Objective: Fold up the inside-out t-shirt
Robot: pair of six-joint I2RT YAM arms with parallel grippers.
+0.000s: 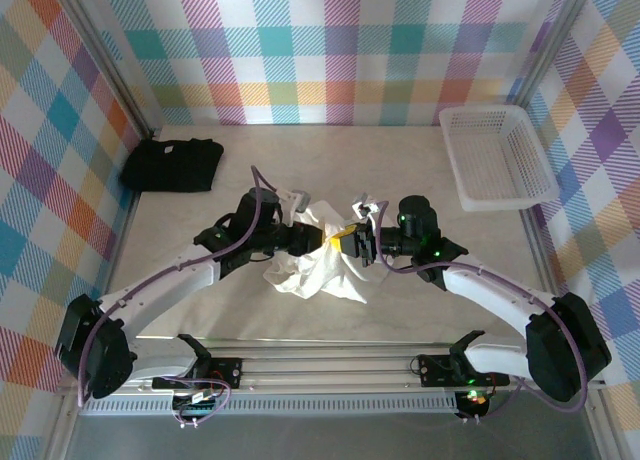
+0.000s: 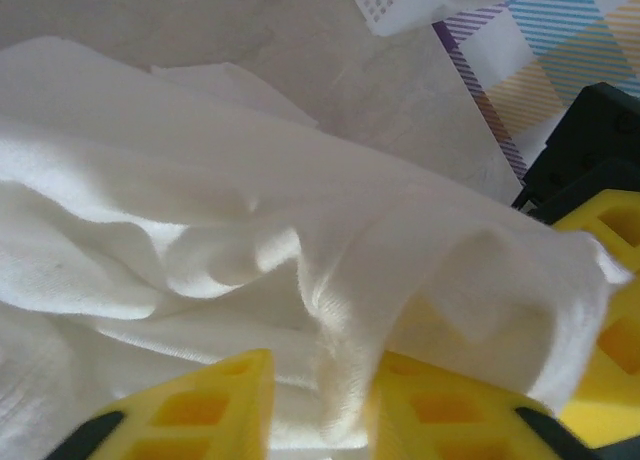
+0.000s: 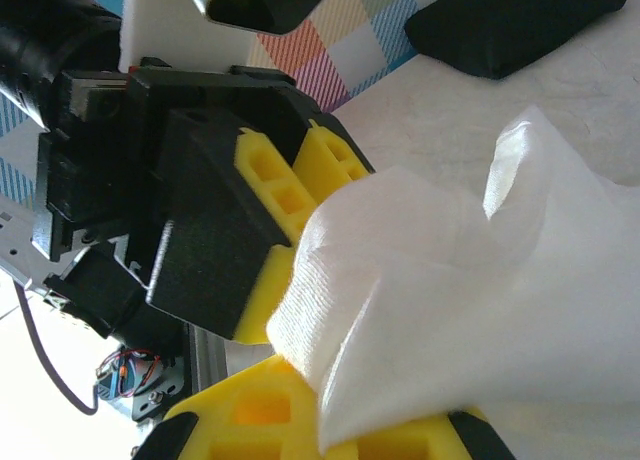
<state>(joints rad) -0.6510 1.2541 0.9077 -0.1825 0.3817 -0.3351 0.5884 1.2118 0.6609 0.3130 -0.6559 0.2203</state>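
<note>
**Now: two grippers on one crumpled bunch, mid-table**

At the far left rear, a black cotton t-shirt (image 1: 172, 165) lies in a flat bundle, well apart from the work. The left gripper (image 1: 312, 240) reaches in from the left, its jaws narrowed on a fold of the plain white soft-cotton inside-out t-shirt (image 1: 318, 268). That shirt sits crumpled at the middle of the pale table (image 1: 430, 315), with most of its cloth trailing toward the near edge. Facing it, just beside, the right gripper (image 1: 352, 242) is clamped on a neighbouring bit of the same cloth. Neither arm is nearer, and the bunch shows no clear long axis. The next move likely turns on the left gripper closing on the cloth and the right one letting go. At the right rear, a white plastic lattice basket (image 1: 495, 160) holds nothing.
</note>
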